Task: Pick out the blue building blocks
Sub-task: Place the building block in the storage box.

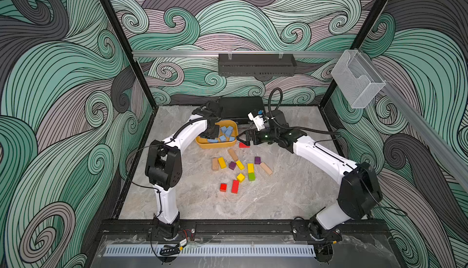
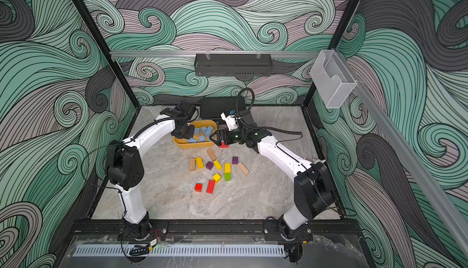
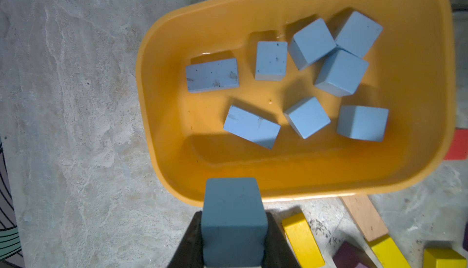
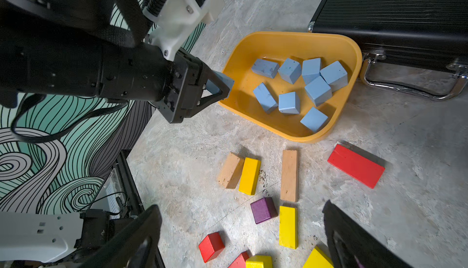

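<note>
"Since the tub (image 3: 157,117) is for blue ones, why is that blue block (image 3: 233,203) up over its edge?"

"The left gripper (image 3: 234,244) pinches it tight — I think to drop it by the eight blue building blocks (image 3: 307,117) inside. The right gripper (image 1: 241,138) hangs wide open beside the tub, holding nothing."

Bright even overhead light, soft shadows, wide-angle edge distortion.
</note>
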